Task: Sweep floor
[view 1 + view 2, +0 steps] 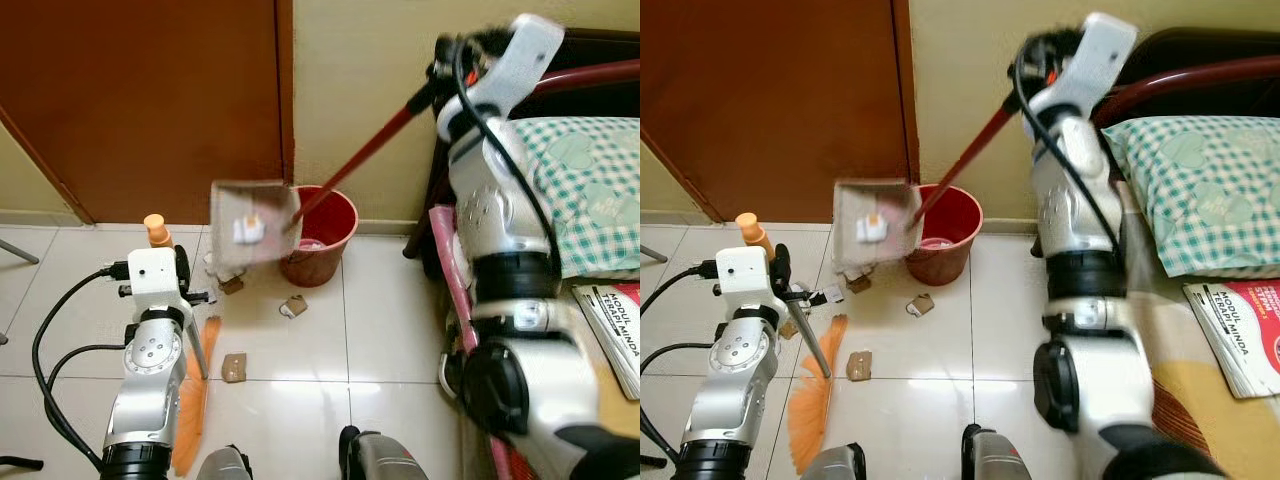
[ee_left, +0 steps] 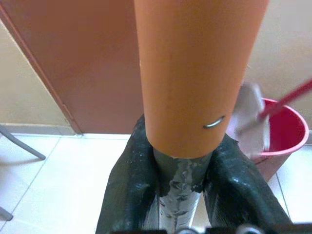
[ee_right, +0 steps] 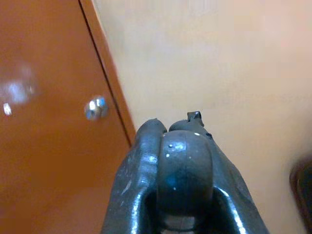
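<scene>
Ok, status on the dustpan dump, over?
Right gripper shut on dustpan handle; dustpan tilted beside red bucket. Left gripper shut on broom. Scraps on floor.

Brown wooden door (image 1: 140,100) at 11 o'clock, round silver door knob (image 3: 96,107) on it. Cream painted wall (image 1: 370,80) at 12 o'clock. Dark wooden bed frame (image 1: 1200,70) at 2 o'clock, green-and-white checked pillow (image 1: 1200,190) on the bed. Red-and-white printed booklet (image 1: 1238,330) at 3 o'clock, just below the pillow. Thin grey metal leg (image 1: 18,252) at 9 o'clock on the white tiled floor (image 1: 300,350).
</scene>
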Controlling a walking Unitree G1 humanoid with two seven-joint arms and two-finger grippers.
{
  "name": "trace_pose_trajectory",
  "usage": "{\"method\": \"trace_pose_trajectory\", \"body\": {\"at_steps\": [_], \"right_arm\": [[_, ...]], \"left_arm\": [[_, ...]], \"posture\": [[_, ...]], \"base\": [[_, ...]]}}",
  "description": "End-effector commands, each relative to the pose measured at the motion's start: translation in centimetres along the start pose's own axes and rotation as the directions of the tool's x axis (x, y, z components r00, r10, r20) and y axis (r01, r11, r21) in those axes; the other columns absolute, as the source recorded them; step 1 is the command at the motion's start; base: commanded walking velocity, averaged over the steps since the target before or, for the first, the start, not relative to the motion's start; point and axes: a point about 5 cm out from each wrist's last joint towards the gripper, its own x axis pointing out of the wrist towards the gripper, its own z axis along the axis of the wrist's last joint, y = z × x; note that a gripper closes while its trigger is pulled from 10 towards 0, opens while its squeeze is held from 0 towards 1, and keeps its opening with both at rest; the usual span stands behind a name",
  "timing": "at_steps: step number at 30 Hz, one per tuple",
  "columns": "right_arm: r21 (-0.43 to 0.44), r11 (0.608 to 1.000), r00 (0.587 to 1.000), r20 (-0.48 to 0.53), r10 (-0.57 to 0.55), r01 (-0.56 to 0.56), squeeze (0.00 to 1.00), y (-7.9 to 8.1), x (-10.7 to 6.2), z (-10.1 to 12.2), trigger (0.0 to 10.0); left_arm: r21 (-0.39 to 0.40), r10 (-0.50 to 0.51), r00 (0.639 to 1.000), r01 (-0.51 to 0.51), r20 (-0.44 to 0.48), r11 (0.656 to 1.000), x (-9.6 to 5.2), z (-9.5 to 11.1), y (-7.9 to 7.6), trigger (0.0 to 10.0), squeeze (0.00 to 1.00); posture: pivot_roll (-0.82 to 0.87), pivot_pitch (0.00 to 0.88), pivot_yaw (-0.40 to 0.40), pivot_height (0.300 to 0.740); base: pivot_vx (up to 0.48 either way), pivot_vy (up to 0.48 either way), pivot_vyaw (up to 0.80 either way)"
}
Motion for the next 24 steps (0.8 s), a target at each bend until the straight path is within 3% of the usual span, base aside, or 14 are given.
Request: {"method": "trace_pose_trajectory", "body": {"at_steps": [1, 2, 7, 9, 10, 12, 16, 18, 24], "right_arm": [[-0.030, 0.999, 0.992, 0.123, 0.043, -0.040, 0.00, 0.8, 0.7, 2.6, 10.0], [-0.114, 0.991, 0.980, 0.178, 0.094, -0.074, 0.00, 1.4, 1.3, 3.8, 10.0], [-0.235, 0.966, 0.962, 0.219, 0.164, -0.111, 0.00, 2.1, 1.6, 4.5, 10.0], [-0.371, 0.915, 0.943, 0.219, 0.250, -0.156, 0.00, 3.0, 1.3, 3.9, 10.0], [-0.371, 0.915, 0.943, 0.219, 0.250, -0.156, 0.00, 3.0, 1.3, 3.9, 10.0], [-0.484, 0.852, 0.925, 0.194, 0.328, -0.201, 0.00, 4.0, 0.6, 2.5, 10.0], [-0.588, 0.769, 0.899, 0.155, 0.410, -0.250, 0.00, 4.8, -0.3, 0.9, 10.0], [-0.654, 0.694, 0.875, 0.101, 0.474, -0.301, 0.00, 5.3, -1.2, -0.6, 10.0], [-0.712, 0.615, 0.839, 0.067, 0.541, -0.339, 0.00, 5.9, -2.3, -1.9, 10.0]], "left_arm": [[-0.012, -0.011, 0.999, 0.011, -0.053, 1.000, -0.2, -1.0, -0.4, 10.0, 0.00], [-0.015, -0.016, 0.998, 0.015, -0.053, 1.000, -0.2, -1.0, -0.5, 10.0, 0.00], [-0.020, -0.018, 0.998, 0.017, -0.054, 1.000, -0.2, -1.0, -0.5, 10.0, 0.00], [-0.023, -0.019, 0.998, 0.018, -0.056, 1.000, -0.3, -1.0, -0.6, 10.0, 0.00], [-0.023, -0.019, 0.998, 0.018, -0.056, 1.000, -0.3, -1.0, -0.6, 10.0, 0.00], [-0.027, -0.023, 0.998, 0.022, -0.057, 0.999, -0.3, -1.1, -0.8, 10.0, 0.00], [-0.029, -0.027, 0.998, 0.026, -0.056, 0.999, -0.3, -1.0, -0.9, 10.0, 0.00], [-0.029, -0.027, 0.998, 0.026, -0.055, 0.999, -0.2, -1.0, -0.9, 10.0, 0.00], [-0.026, -0.026, 0.998, 0.025, -0.053, 0.999, -0.2, -0.9, -0.8, 10.0, 0.00]], "posture": [[-0.03, 0.132, -0.047, 0.740], [-0.03, 0.134, -0.049, 0.740], [-0.03, 0.136, -0.051, 0.740], [-0.03, 0.137, -0.051, 0.740], [-0.03, 0.137, -0.051, 0.740], [-0.03, 0.139, -0.051, 0.740], [-0.03, 0.139, -0.051, 0.740], [-0.03, 0.139, -0.051, 0.740], [-0.02, 0.142, -0.049, 0.740]], "base": [[0.000, 0.000, 0.00], [0.000, 0.000, 0.00], [0.000, 0.000, 0.00], [0.000, 0.000, 0.00], [0.000, 0.000, 0.00], [0.000, 0.000, 0.00], [0.000, 0.000, 0.00], [0.000, 0.000, 0.00], [0.000, 0.000, 0.00]]}}
